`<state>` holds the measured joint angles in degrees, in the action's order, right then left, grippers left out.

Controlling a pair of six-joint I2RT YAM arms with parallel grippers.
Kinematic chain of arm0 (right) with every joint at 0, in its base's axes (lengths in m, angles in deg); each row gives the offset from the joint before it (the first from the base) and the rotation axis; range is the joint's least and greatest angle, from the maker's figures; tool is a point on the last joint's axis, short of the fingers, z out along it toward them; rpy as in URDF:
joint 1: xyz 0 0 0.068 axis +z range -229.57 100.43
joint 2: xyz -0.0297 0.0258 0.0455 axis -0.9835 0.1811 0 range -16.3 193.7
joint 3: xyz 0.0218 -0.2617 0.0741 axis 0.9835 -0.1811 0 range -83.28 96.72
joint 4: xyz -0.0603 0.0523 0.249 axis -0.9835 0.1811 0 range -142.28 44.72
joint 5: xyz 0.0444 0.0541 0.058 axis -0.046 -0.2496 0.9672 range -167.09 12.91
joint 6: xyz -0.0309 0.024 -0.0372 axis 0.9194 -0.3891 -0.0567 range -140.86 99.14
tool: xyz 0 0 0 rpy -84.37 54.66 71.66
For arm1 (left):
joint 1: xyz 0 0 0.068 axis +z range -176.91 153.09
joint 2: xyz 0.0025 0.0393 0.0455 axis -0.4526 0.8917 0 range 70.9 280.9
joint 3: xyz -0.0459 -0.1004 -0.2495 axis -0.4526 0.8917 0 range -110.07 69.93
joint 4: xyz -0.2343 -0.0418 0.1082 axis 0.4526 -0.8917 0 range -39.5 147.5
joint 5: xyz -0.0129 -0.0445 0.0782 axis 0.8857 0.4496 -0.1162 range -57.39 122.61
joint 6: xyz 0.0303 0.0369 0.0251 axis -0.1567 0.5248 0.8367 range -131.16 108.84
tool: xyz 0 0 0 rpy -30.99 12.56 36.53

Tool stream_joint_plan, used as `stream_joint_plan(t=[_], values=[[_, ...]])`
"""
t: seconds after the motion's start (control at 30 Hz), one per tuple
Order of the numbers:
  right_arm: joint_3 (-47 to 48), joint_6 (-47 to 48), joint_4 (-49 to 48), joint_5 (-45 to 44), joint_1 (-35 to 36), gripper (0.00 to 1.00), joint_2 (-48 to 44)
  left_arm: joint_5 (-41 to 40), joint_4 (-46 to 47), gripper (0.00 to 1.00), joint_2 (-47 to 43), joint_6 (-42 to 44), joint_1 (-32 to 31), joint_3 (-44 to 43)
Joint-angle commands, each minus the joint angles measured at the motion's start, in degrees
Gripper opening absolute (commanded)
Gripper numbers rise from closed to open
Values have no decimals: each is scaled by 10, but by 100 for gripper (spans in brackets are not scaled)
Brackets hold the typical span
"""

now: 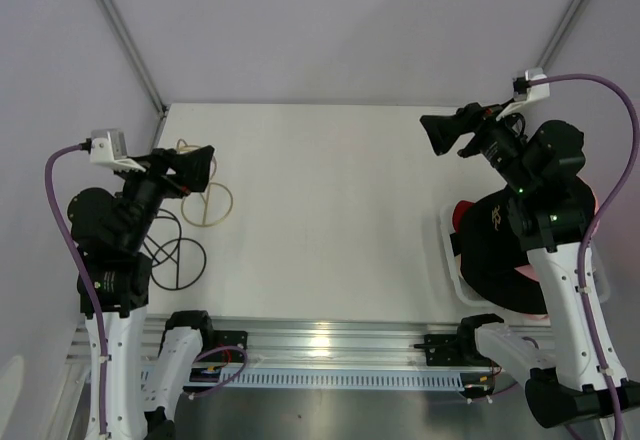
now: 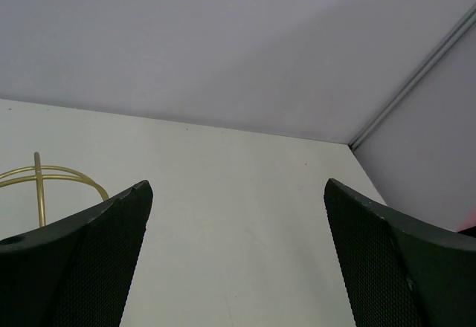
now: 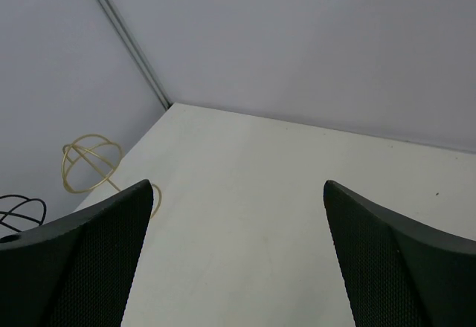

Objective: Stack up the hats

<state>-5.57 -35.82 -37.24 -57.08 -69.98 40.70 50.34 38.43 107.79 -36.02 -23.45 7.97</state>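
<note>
The hats lie piled in a white mesh basket [image 1: 447,250] at the table's right edge. A black baseball cap [image 1: 500,250] with pale lettering is on top, a red hat [image 1: 462,215] shows at its far left, and a pink hat [image 1: 530,275] peeks out near the front. My right arm hides part of the pile. My left gripper [image 1: 200,168] is open and empty above the table's left side [image 2: 238,186]. My right gripper [image 1: 437,135] is open and empty, raised above the table's far right [image 3: 238,186], left of the basket.
A gold wire stand [image 1: 210,205] and a black wire stand [image 1: 170,255] sit on the table's left side, under and beside my left arm. The gold stand also shows in the left wrist view [image 2: 44,178] and the right wrist view [image 3: 89,163].
</note>
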Motion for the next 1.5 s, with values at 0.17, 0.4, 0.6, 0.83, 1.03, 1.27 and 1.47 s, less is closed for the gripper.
stream_joint_plan(t=[0.17, 0.4, 0.6, 0.83, 1.03, 1.27, 1.47], values=[[-52, -2, -20, 13, 2, 100, -15, -37, -11, 100, 7, 24, 8, -17], [-104, 24, -8, -8, 3, 100, -22, -208, -120, 99, 113, 25, 15, -88], [-123, 43, -1, -59, 3, 100, -29, -249, -178, 99, 223, 17, 15, -172], [-146, 27, -23, -48, 3, 99, -29, -278, -205, 100, 328, -22, 14, -208], [-164, 36, -38, -51, 3, 99, -24, -299, -224, 97, 360, 8, 10, -186], [-158, 38, -29, -47, 2, 100, -3, -329, -202, 66, 354, 17, -25, -159], [-155, 39, -24, -53, 2, 99, -14, -363, -225, 48, 382, 17, -29, -162]])
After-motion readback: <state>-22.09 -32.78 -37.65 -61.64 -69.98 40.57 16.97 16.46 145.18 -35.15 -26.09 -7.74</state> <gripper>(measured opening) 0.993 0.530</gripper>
